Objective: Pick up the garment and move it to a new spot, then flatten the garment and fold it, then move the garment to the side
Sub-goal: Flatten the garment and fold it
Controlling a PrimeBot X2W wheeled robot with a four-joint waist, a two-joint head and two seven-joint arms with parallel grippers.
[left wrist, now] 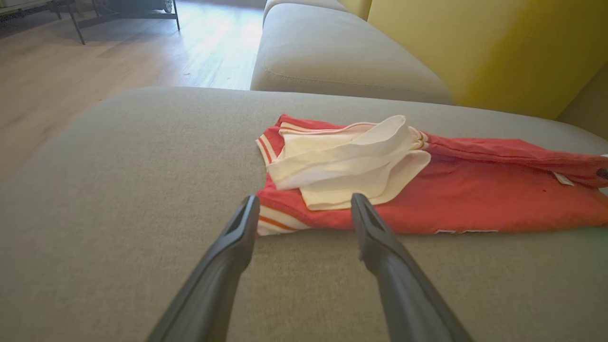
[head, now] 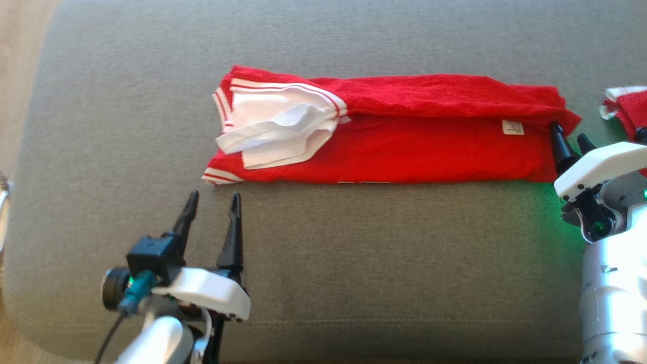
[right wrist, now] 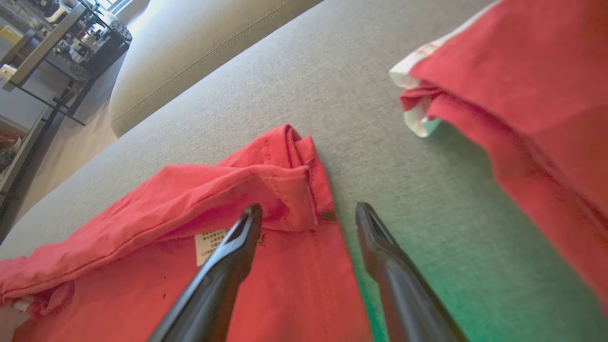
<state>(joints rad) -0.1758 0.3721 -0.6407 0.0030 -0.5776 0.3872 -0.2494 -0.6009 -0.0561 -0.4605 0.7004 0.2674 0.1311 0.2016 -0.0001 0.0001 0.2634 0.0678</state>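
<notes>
Grey cushion [head: 354, 263], folded red garment [head: 429, 146], another red cloth [head: 632, 108] nearby

Glossy white forearms [head: 611, 303], slender black pincer fingers [head: 233, 237]

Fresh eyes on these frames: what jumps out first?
A bright red cloth garment, folded into a long strip with white fabric spilling at its left end, lies across the grey fabric sofa cushion. The left gripper sits just short of that left end and the right gripper at the right end, both with jaws open. A second red cloth piece pokes in at the right edge.
</notes>
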